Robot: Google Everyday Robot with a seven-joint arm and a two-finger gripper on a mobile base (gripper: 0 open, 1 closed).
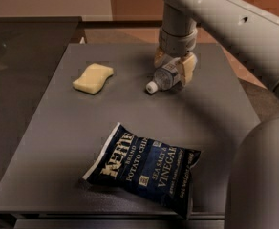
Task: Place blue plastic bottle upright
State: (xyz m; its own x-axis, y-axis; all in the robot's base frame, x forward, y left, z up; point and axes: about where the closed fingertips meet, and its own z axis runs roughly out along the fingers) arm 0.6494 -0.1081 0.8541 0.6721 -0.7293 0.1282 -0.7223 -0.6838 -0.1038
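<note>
Hand [173, 71] is down at the far side of the table [58, 142], right over the blue plastic bottle [163, 78]. Clamped or loose: can't tell. The bottle lies on its side, white cap toward near-left, base end hidden by the hand. Yellow sponge [92, 78] well left. Chip bag [144, 168] near the front edge. Arm [225, 18] cut off top right.

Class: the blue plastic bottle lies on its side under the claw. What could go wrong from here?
1. The claw straddles the base end of the blue plastic bottle; its round body could roll or squirt out.
2. Held far from the cap, it might swing and be set down tilted.
</note>
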